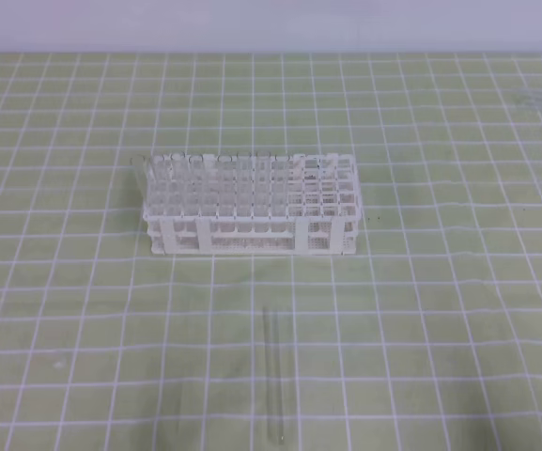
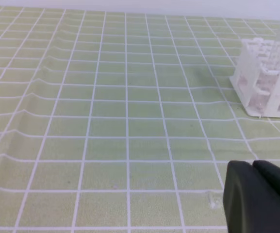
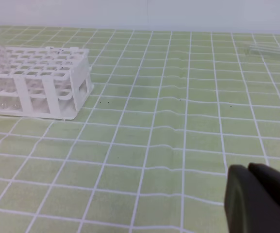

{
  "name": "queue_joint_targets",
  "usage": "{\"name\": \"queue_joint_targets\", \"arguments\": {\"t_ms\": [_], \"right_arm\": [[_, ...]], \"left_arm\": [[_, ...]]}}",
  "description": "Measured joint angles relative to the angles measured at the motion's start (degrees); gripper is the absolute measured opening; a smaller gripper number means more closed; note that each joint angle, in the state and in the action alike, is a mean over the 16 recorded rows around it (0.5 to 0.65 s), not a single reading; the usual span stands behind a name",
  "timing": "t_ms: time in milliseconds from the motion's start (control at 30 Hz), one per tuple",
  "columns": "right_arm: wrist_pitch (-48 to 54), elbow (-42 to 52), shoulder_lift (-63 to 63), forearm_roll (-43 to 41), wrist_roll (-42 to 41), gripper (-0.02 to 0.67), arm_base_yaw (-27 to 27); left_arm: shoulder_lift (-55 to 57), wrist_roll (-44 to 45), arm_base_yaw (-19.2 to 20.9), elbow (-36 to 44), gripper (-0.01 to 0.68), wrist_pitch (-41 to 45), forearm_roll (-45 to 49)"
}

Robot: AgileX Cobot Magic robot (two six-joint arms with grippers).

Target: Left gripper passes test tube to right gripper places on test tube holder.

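Test tube (image 1: 272, 376) — flat on mat, nr front edge. Left gripper (image 2: 254, 167), right gripper (image 3: 249, 170) closed, empty. Risk: glass prob. rolls/slips at pickup — hard to see.

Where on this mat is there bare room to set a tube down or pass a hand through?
Bare mat lies right of the rack, left of it, and behind it to the far edge. In front, a tube lies on the mat toward the near edge, with free squares on either side. The rack's left rows are crowded with tubes; its right holes look empty.
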Motion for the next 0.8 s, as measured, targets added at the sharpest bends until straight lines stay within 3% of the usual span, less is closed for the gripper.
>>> {"name": "queue_joint_targets", "arguments": {"t_ms": [467, 800], "right_arm": [[-0.03, 0.00, 0.00, 0.00, 0.00, -0.017, 0.00], [-4.37, 0.00, 0.02, 6.33, 0.01, -0.017, 0.00]], "left_arm": [[0.38, -0.01, 0.02, -0.14, -0.003, -1.03, -0.49], [0.25, -0.41, 0.01, -0.10, -0.003, -7.47, -10.06]]}}
